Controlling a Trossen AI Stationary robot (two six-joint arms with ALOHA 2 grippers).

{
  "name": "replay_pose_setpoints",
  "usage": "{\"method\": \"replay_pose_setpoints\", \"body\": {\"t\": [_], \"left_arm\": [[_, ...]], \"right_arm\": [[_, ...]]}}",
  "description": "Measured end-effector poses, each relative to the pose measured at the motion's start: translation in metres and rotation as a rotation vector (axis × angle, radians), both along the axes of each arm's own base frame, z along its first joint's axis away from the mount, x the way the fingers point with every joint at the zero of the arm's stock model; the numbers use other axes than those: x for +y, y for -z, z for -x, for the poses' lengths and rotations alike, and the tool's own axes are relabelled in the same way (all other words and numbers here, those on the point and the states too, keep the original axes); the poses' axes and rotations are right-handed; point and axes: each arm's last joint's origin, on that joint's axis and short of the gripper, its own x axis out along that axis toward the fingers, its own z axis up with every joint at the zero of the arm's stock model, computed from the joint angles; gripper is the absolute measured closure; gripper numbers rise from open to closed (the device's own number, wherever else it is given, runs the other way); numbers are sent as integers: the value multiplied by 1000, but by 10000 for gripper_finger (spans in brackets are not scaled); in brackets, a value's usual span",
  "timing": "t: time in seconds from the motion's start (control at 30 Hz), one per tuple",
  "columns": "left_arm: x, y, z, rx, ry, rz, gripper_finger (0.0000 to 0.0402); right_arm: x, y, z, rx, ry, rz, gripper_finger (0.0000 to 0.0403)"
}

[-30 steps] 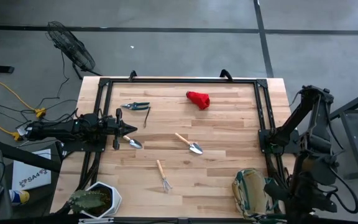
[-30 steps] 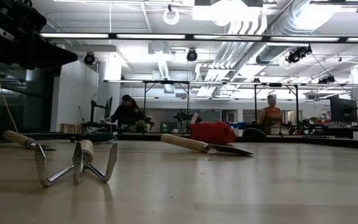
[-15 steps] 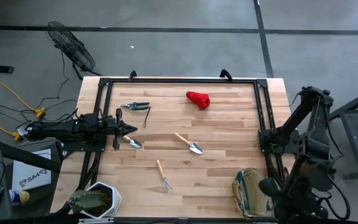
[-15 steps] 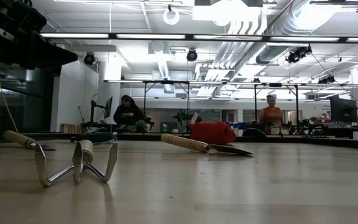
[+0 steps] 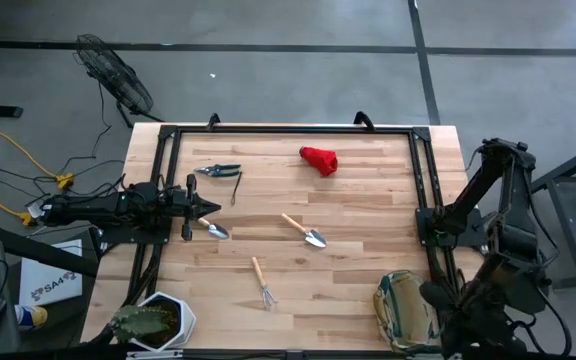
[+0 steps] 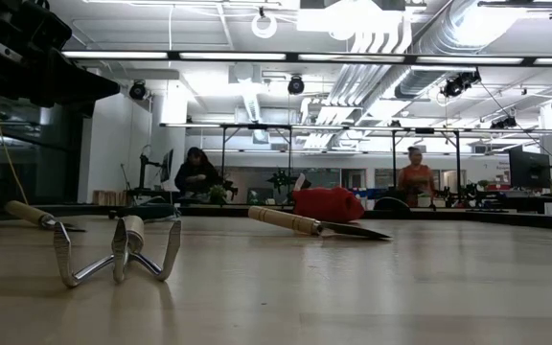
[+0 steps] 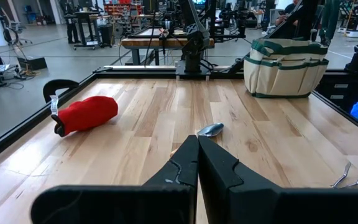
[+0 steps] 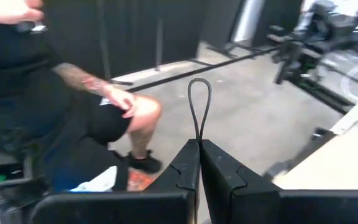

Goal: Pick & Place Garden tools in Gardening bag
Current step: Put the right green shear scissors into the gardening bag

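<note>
High view | gardening bag (image 5: 400, 310) at table's corner | contents unseen

Even, diffuse light falls from overhead; long ceiling strip lights (image 6: 286, 56) glow white in the low view. The wooden table (image 5: 368, 200) is bright, with only short, soft shadows under the tools. In the low view the near tabletop is soft, and the far room hazy. The right wrist view is smeared by blur.
</note>
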Motion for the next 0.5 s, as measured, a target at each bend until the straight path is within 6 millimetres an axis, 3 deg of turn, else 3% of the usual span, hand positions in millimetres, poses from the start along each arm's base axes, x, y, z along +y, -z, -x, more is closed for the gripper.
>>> {"method": "replay_pose_setpoints", "body": {"t": [0.27, 0.5], "left_arm": [[0, 0, 0, 0, 0, 0, 400], [0, 0, 0, 0, 0, 0, 400]], "right_arm": [[0, 3, 6, -2, 101, 35, 399], [4, 4, 17, 49, 91, -1, 399]]}}
